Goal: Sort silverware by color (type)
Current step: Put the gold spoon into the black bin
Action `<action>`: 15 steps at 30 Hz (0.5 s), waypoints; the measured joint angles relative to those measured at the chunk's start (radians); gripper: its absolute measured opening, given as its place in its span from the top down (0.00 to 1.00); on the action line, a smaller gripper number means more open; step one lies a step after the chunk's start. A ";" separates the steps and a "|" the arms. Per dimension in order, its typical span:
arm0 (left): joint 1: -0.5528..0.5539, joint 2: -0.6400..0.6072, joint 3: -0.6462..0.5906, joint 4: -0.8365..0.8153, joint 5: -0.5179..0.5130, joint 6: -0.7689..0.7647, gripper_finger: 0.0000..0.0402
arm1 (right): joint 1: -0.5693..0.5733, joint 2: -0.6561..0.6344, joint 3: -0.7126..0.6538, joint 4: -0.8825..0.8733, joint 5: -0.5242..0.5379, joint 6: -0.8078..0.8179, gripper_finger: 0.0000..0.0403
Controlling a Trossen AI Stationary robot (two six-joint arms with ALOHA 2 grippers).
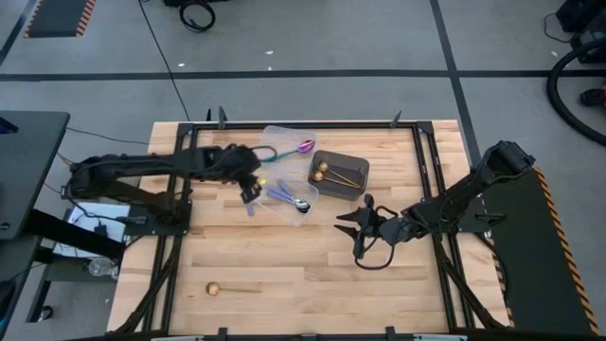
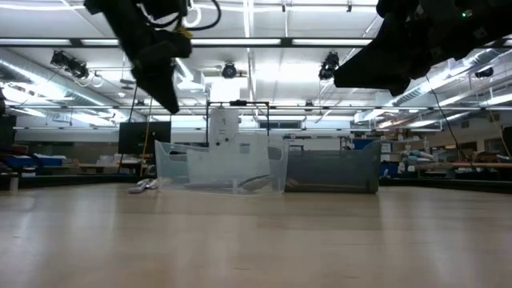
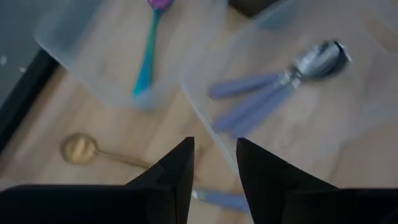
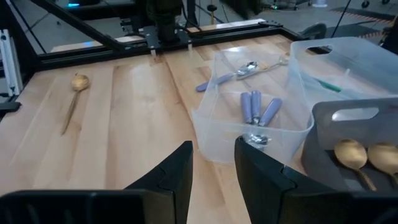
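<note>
My left gripper (image 1: 251, 189) hangs open above the table, just left of a clear tub (image 1: 305, 210) holding lavender-handled spoons (image 3: 267, 93). Below it on the wood lie a loose lavender-handled spoon (image 4: 227, 76) and a gold spoon (image 3: 81, 149). A second clear tub (image 1: 275, 134) behind holds a teal-handled iridescent spoon (image 3: 147, 56). Two gold spoons (image 1: 331, 172) lie in the dark bin (image 1: 361, 169). Another gold spoon (image 1: 227, 287) lies near the front edge. My right gripper (image 1: 348, 225) waits open, right of the tubs, holding nothing.
The two clear tubs and the dark bin stand close together at the table's far middle. Bare wood (image 1: 303, 275) stretches across the near half. A black frame rail (image 1: 312, 124) runs round the table's edges.
</note>
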 joint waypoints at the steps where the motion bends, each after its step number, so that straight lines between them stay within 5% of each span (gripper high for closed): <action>1: -0.023 -0.017 -0.019 0.001 0.002 -0.012 0.68 | -0.003 0.000 0.000 0.001 0.000 -0.007 0.68; 15: -0.467 -0.062 -0.172 0.047 0.243 -0.239 0.68 | -0.070 0.000 0.000 0.068 -0.001 -0.194 0.68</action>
